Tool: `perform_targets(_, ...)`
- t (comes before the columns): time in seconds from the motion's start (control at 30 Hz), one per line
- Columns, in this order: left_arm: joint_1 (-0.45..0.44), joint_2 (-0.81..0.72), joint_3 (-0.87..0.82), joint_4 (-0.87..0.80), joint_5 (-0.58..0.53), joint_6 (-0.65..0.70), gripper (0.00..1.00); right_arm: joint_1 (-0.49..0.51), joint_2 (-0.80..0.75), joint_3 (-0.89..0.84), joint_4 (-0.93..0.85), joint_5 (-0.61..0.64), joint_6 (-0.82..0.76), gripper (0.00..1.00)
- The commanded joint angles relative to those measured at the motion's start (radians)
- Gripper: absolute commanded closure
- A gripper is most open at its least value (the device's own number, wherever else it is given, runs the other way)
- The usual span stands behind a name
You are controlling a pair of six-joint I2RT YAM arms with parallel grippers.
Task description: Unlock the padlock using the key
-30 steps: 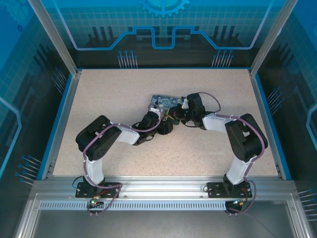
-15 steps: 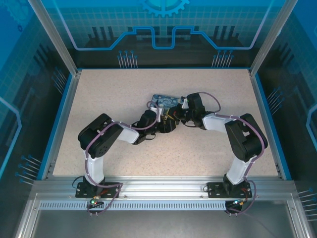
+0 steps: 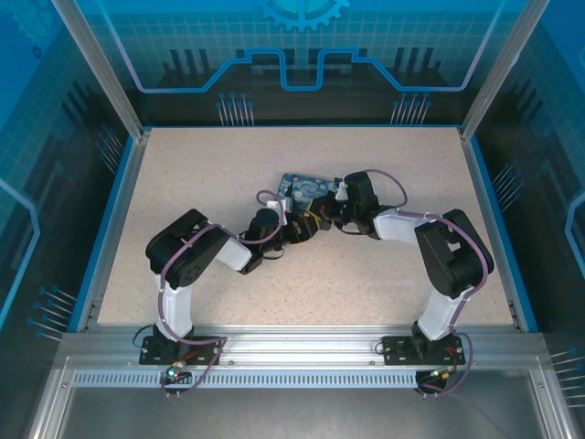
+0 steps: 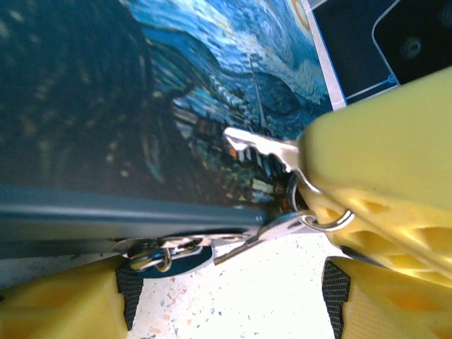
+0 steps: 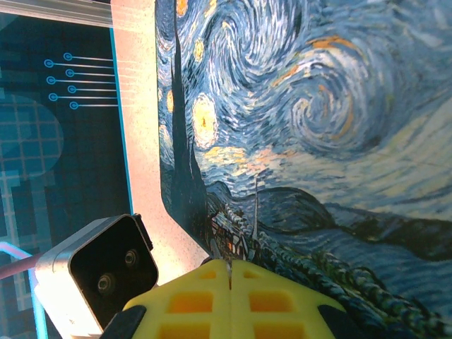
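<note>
1. The key [image 4: 258,145] is pinched by its bow between the closed fingers of my right gripper [image 5: 229,274]. Its blade juts free across the printed face of the box [image 4: 212,85], and I can see no keyhole around it.
2. I take the padlock [image 4: 182,254] to be the small bluish-metal piece at the box's lower edge, just ahead of my left gripper [image 4: 224,286]. That gripper's fingers stand apart with nothing between them. I cannot make out the keyhole.
3. Risk: only the latch at the box's edge holds the padlock, so pressing the blade at it would probably swing or tilt it instead of seating the key.
4. Risk: my hold on the bow is narrow, and a sideways load while aiming or turning could twist the key in the pads or let it drop.
5. Risk: the ring [image 4: 332,220] and what looks like a second key [image 4: 272,229] hang loose below the grip and could catch on the box edge or on my left finger.
6. Risk: in the overhead view both wrists crowd the box's near side, so a careless correction could knock one against the other.
7. Count: two keys (one gripped, one dangling), one ring, one padlock as far as I can tell, one box and two grippers.
</note>
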Motion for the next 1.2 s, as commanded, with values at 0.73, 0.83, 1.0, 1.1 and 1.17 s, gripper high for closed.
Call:
perform_targets(0.73, -0.020, 0.001, 0.013, -0.089, -0.060, -0.012, 0.30, 0.000, 0.036, -0.010, -0.037, -0.017, -0.011, 1.00)
perform_targets(0.83, -0.043, -0.013, 0.045, -0.224, -0.123, 0.065, 0.30, 0.000, 0.038, -0.015, -0.023, -0.023, -0.001, 1.00)
perform_targets(1.0, -0.101, -0.020, 0.114, -0.423, -0.278, 0.193, 0.30, 0.000, 0.037, -0.015, -0.024, -0.029, 0.000, 1.00)
perform_targets(1.1, -0.112, 0.000, 0.131, -0.434, -0.299, 0.208, 0.29, -0.001, 0.039, -0.015, -0.023, -0.033, 0.000, 1.00)
perform_targets(1.17, -0.113, 0.006, 0.123, -0.388, -0.277, 0.201, 0.29, -0.001, 0.039, -0.015, -0.025, -0.036, -0.001, 1.00)
